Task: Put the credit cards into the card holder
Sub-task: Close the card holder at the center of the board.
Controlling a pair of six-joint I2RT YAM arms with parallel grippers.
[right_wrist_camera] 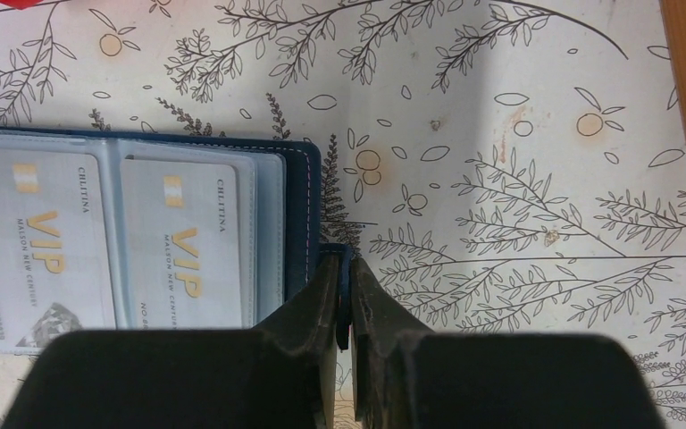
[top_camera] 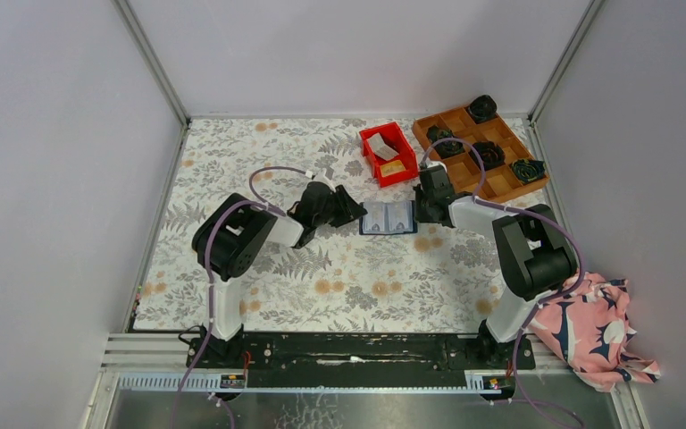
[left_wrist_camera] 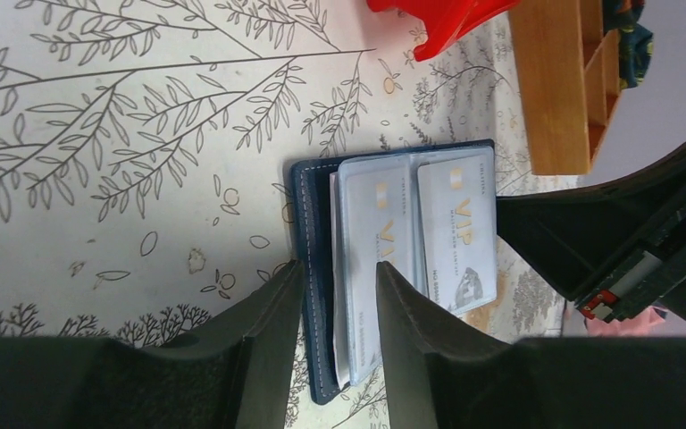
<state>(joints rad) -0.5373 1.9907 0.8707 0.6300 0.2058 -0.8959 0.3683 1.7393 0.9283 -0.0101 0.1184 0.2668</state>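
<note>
The navy card holder [top_camera: 387, 217] lies open on the floral table, between the two grippers. Its clear sleeves show two pale VIP cards [left_wrist_camera: 457, 232] [right_wrist_camera: 183, 241]. A thin white edge [left_wrist_camera: 333, 268] sticks out between the navy cover [left_wrist_camera: 308, 223] and the nearest sleeve. My left gripper [left_wrist_camera: 338, 277] [top_camera: 350, 211] is open, its jaws straddling the holder's left edge without pinching it. My right gripper [right_wrist_camera: 344, 268] [top_camera: 422, 211] is shut on the holder's small navy snap tab [right_wrist_camera: 340, 252] at the right edge. A white card [top_camera: 382, 147] and an orange-tan card [top_camera: 394, 167] lie in the red bin.
The red bin [top_camera: 389, 154] stands just behind the holder. Beside it on the right is a wooden grid tray [top_camera: 482, 152] with dark fabric rolls [top_camera: 482, 108]. A pink patterned cloth [top_camera: 589, 331] lies off the table's front right corner. Grey walls close in three sides.
</note>
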